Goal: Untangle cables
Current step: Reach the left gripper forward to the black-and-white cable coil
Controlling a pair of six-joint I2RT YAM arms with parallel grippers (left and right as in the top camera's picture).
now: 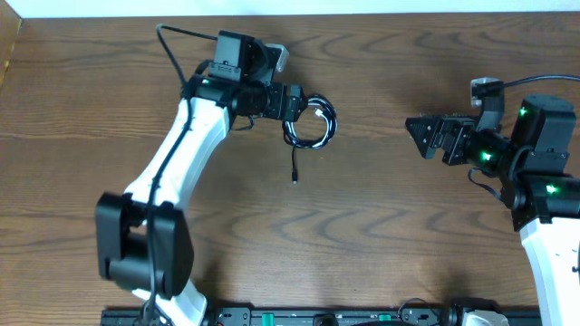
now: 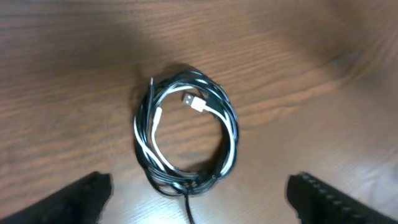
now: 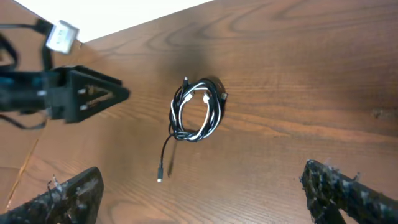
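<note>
Two fingers (image 2: 84, 196) of the left gripper (image 1: 304, 106) are spread wide and hold nothing. In the left wrist view one shows at each lower corner. The cables (image 2: 186, 134) lie on the wood between and just beyond them, touching neither finger. From above, this gripper's tip overlaps the left rim of the coil.

The black cord (image 2: 186, 182) and the white cord (image 2: 231, 146) are wound together in one small ring, and the white plug (image 2: 196, 104) lies inside the ring at its top. A single black tail (image 1: 294, 163) leaves the ring on the near side and runs straight toward the near edge, ending in a small plug (image 1: 294, 179) on bare wood.

The right gripper (image 1: 419, 133) is also released, its fingers (image 3: 68, 199) far apart and empty. It points left toward the coil from well away, with a broad stretch of bare table between them.

The table (image 1: 381, 226) is brown wood with a strong grain. The coil sits toward the far side, about midway between left and right. The far edge is close behind the left gripper, with a pale strip (image 1: 362, 6) beyond it. Open wood spreads on the near side down to a black rail (image 1: 272, 317) along the near edge. Both arms rise from that edge, at the left and right ends.
</note>
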